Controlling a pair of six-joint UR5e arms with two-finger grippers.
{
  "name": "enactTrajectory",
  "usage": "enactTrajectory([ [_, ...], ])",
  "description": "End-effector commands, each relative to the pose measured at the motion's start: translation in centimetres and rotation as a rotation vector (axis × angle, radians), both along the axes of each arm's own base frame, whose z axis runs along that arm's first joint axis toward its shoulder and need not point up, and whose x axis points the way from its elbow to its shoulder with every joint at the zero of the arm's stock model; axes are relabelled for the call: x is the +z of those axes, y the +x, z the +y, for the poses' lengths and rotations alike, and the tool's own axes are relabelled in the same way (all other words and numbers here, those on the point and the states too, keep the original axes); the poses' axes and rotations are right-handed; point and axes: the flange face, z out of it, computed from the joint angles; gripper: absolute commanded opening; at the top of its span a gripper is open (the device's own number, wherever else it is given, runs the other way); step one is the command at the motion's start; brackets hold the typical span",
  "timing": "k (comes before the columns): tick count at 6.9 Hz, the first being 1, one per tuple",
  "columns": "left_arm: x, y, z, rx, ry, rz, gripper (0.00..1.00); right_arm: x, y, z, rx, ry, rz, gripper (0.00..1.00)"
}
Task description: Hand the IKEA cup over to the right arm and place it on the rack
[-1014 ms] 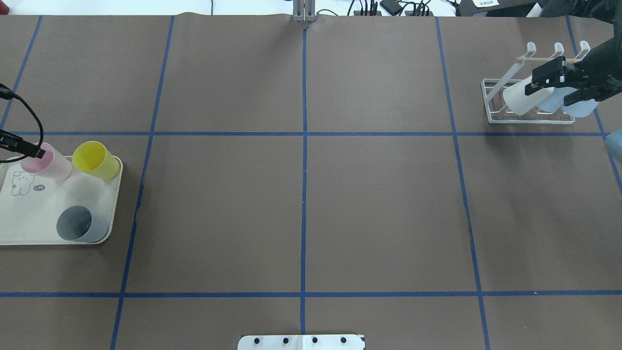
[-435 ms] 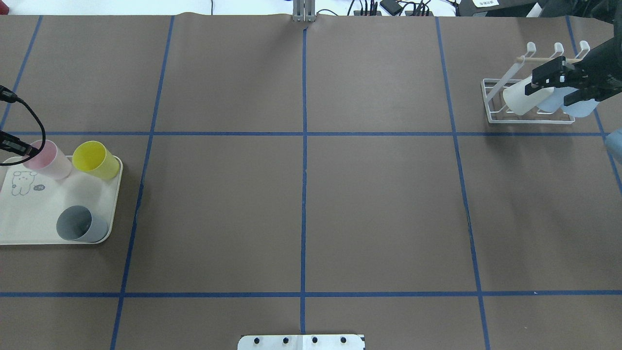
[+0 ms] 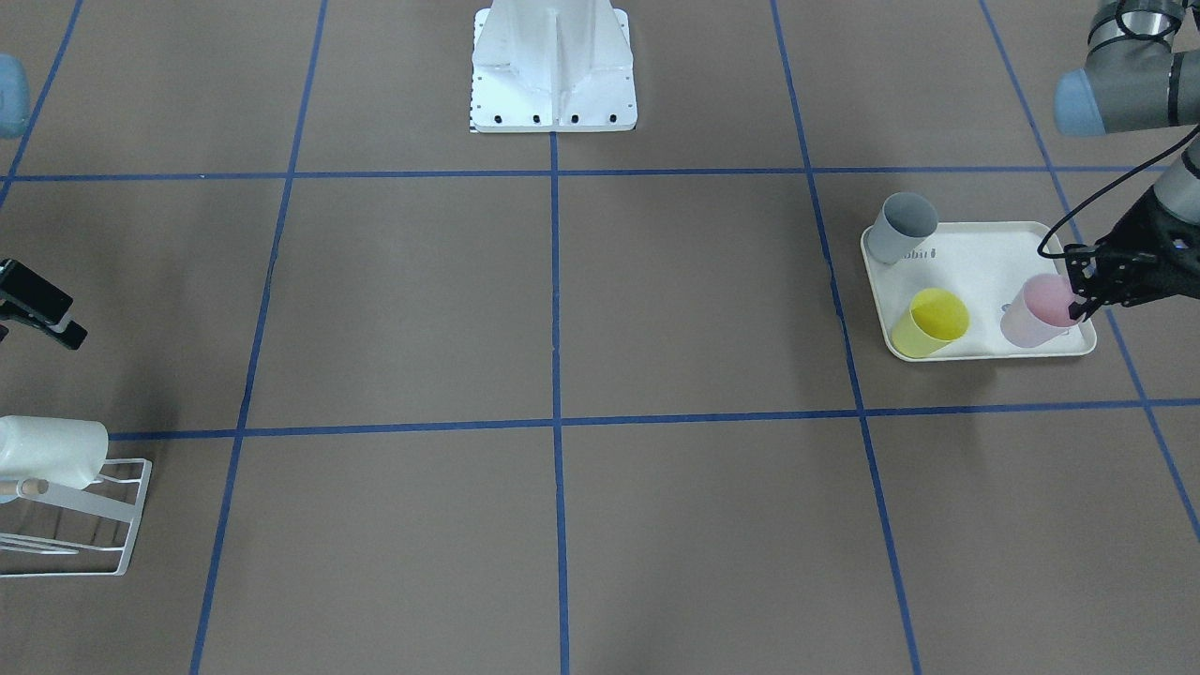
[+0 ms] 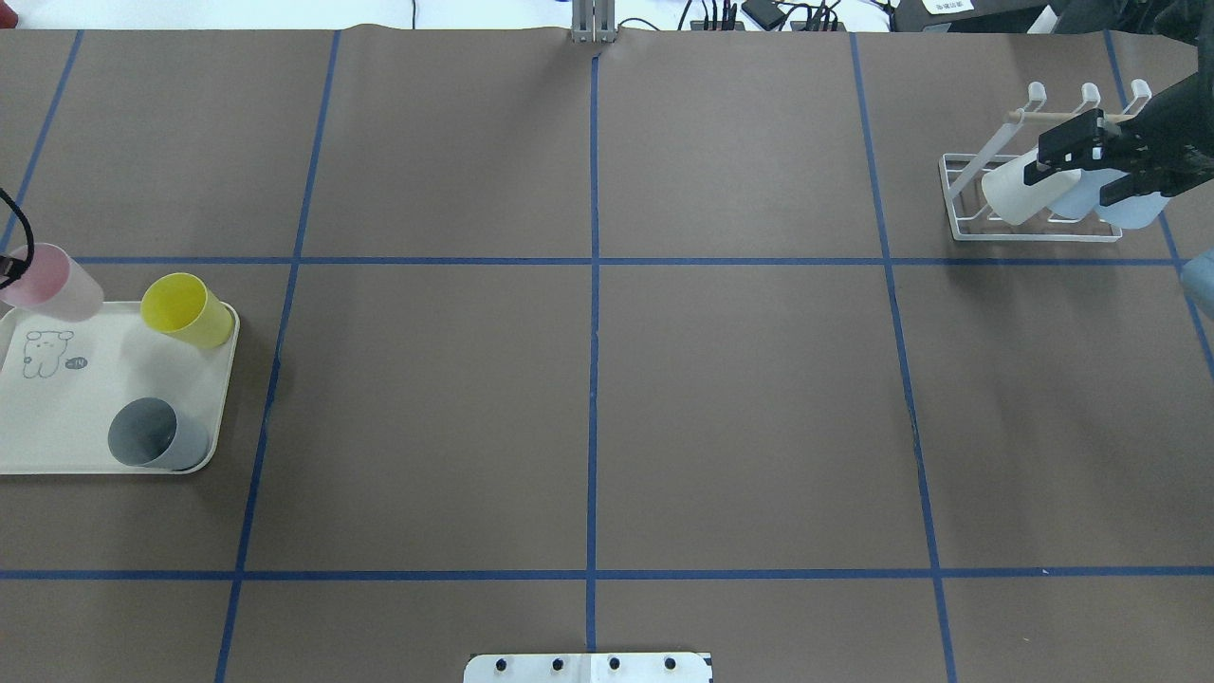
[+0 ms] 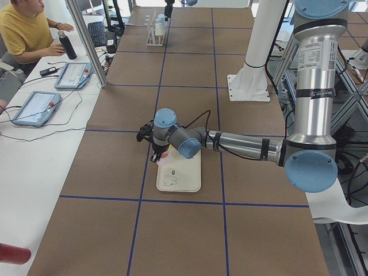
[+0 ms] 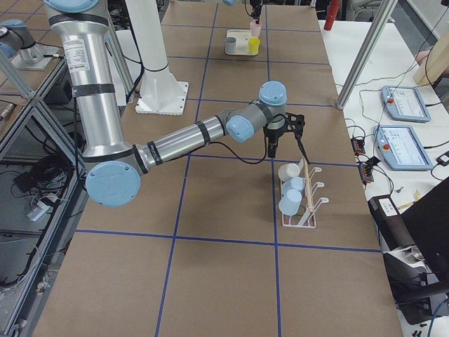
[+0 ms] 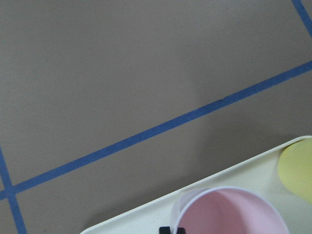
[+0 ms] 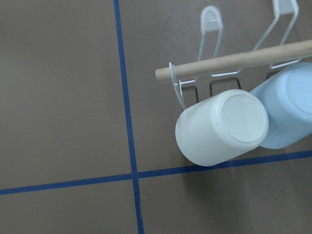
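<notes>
Left claw pinches the rim of the pink cup, one finger inside the mouth and one outside. The wrist view shows only a black fingertip at the rim. A rim grip leaves the cup body free for the other arm to take. The cup is tilted over the tray at its far corner, on the side away from the rack. It looks lifted off the tray surface, though the gap itself is not visible. This is the cup to be moved, so the step looks like pick-up and carry toward the hand-over, not yet handed. Two cups stand upright on the tray with mouths up: the yellow cup in the other far corner and the grey cup in a near corner, both apart from the pink one. A bear drawing shows on the tray's bare part. Right claw is spread and empty, well apart from the tray at the opposite end of the table. It hangs just above the rack. The rack already holds a white cup and two blue cups, tipped mouth-down over the prongs under the wooden rod, probably so they drain and stay put. For the hand-over, the right claw must come away from the rack toward the tray side.
</notes>
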Motion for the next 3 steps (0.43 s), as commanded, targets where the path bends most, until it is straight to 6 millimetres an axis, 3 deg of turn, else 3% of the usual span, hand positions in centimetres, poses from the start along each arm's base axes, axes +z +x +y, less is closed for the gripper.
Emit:
enactTrajectory([
  [1,-2.5,-5.0,0.6,-0.093,0.043,0.013,0.0,-0.6,-0.2,0.2,0.004,0.003,-0.005,0.99],
  [2,-5.3,-4.9,0.5,-0.137,0.025,0.048,0.0,-1.9,-1.9,0.5,0.01,-0.013,-0.017,0.99],
  [3,-9.8,-4.4,0.1,-0.261,-0.052,0.155,0.0,-3.9,-4.2,1.7,0.009,0.007,-0.018,0.99],
])
